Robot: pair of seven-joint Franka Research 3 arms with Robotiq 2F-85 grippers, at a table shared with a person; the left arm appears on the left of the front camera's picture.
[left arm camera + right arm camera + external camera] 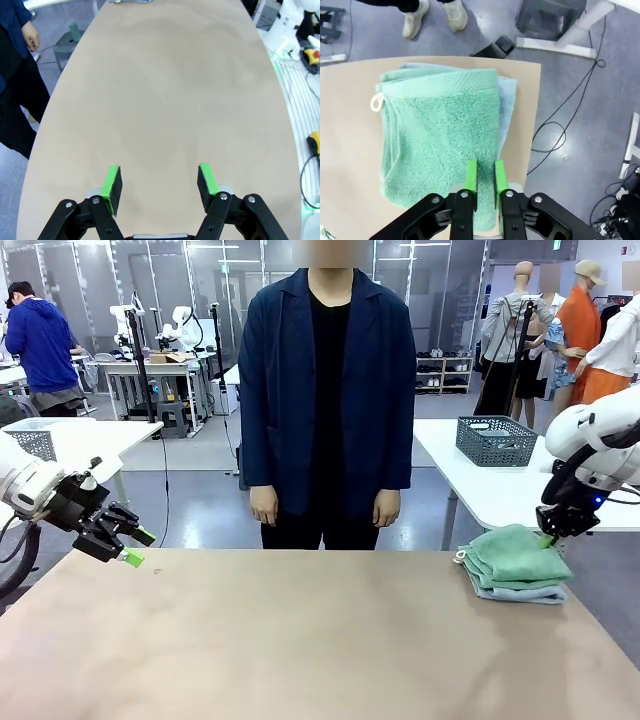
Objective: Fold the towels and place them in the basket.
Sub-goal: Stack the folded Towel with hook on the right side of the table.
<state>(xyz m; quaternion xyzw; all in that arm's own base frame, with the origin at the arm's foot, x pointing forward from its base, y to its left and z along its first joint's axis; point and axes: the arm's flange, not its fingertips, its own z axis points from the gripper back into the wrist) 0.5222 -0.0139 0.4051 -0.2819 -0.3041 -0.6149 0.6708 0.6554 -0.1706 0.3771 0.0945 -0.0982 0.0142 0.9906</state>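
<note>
The green towel (440,135) is stacked folded on the pale blue towel (507,107) at the counter's (300,640) 2 o'clock edge, soft, light and floppy, best pinched through both layers at the near fold, where the right tool (485,186) sits narrowly parted on the pile, gripping nothing clearly, while the left tool (159,186) hangs released.

A robotics lab: beyond the beige tabletop (300,640) stand white worktables (490,490), cluttered benches with equipment (160,365), glass partitions and grey flooring.

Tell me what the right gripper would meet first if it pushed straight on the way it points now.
Most likely the green towel: the right gripper points at its near edge, fingers narrowly apart. That towel lies folded on the pale blue towel. How much gap remains is unclear.
</note>
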